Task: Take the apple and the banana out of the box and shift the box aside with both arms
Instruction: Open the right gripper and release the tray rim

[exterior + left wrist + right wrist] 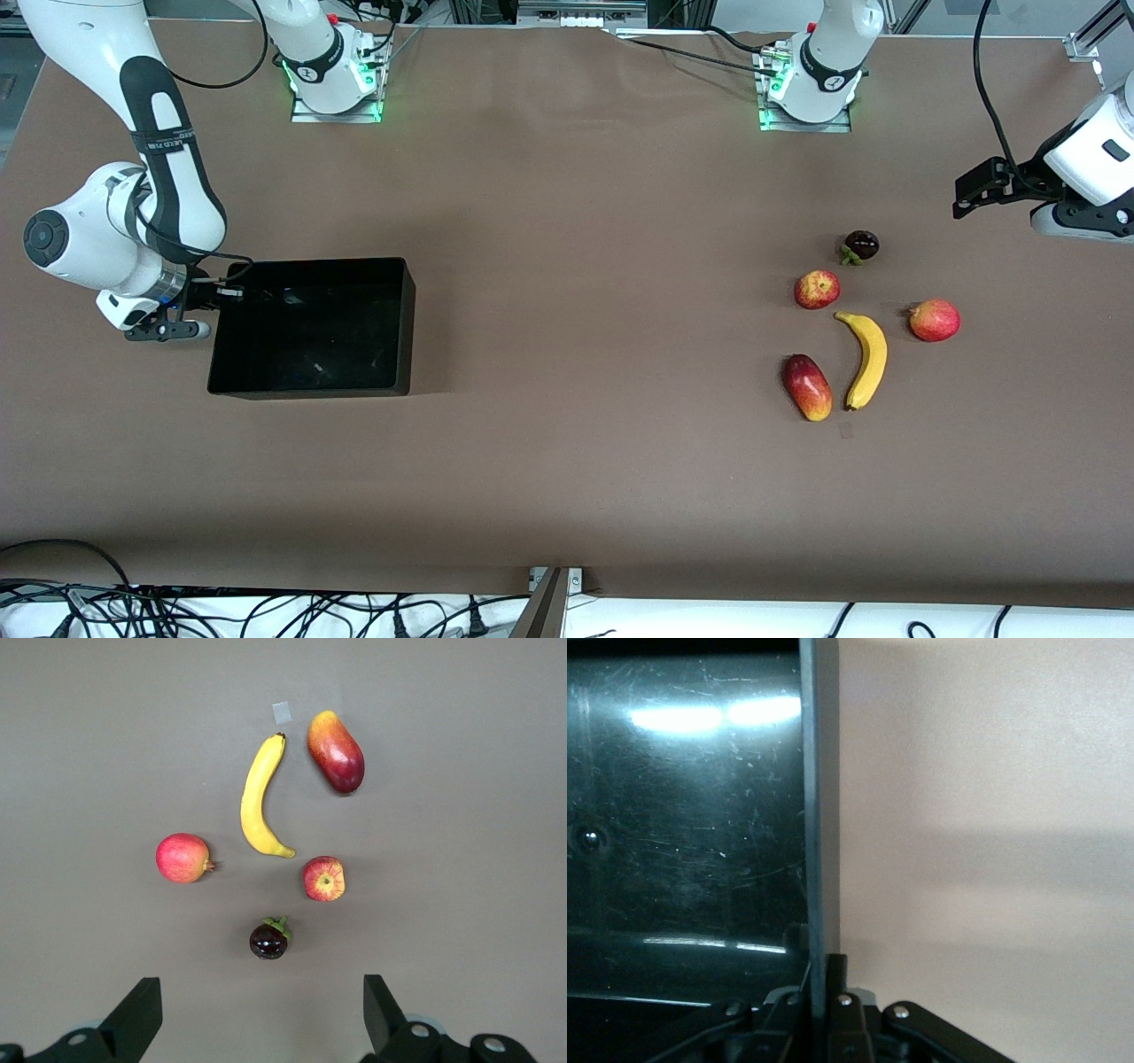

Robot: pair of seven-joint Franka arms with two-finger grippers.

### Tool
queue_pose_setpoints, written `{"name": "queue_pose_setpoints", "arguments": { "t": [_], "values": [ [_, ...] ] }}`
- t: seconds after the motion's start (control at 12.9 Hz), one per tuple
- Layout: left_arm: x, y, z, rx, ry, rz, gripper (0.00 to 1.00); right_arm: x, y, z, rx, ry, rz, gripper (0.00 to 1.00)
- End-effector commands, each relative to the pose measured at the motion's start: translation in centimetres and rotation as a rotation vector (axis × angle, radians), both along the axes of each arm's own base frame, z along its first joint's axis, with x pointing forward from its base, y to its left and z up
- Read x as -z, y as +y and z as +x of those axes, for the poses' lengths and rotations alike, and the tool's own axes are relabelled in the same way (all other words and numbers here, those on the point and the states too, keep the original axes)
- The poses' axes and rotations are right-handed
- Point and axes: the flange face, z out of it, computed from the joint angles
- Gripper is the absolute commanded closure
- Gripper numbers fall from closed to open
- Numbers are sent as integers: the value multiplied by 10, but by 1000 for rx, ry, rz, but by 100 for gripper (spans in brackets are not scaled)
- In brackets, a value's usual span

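The black box (408, 319) sits on the table toward the right arm's end. My right gripper (226, 292) is shut on the box's end wall (819, 815), one finger inside and one outside (824, 970). The yellow banana (866, 359) and the small red apple (817, 289) lie among other fruit toward the left arm's end. They also show in the left wrist view, banana (260, 797) and apple (324, 879). My left gripper (966, 197) is open and empty, up in the air over bare table beside the fruit (259, 1001).
A red-yellow mango (807, 386) lies beside the banana. A dark mangosteen (860, 245) lies farther from the front camera than the apple. Another round red fruit (935, 320) lies beside the banana. Cables hang below the table's front edge.
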Motion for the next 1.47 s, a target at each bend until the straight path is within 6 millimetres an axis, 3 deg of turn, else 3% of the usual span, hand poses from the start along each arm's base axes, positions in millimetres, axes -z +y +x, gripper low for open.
{"name": "queue_pose_setpoints", "arguments": {
  "t": [0.0,0.08,0.39,0.62,0.93,1.4],
  "values": [
    [-4,0,1,-4,1,-3,0,0,6,13,-6,-44,8,27],
    [-4,0,2,-4,2,-3,0,-14,9,22,-16,-60,18,0],
    [-4,1,2,-7,2,-3,0,-104,38,72,-71,-9,63,0],
    [-4,1,2,-7,2,-3,0,-166,75,94,-73,6,19,0],
    [-4,2,1,-9,4,-3,0,-241,123,77,-22,10,5,0],
    [-4,2,1,-9,4,-3,0,-315,130,26,-76,-11,-5,0]
  ]
}}
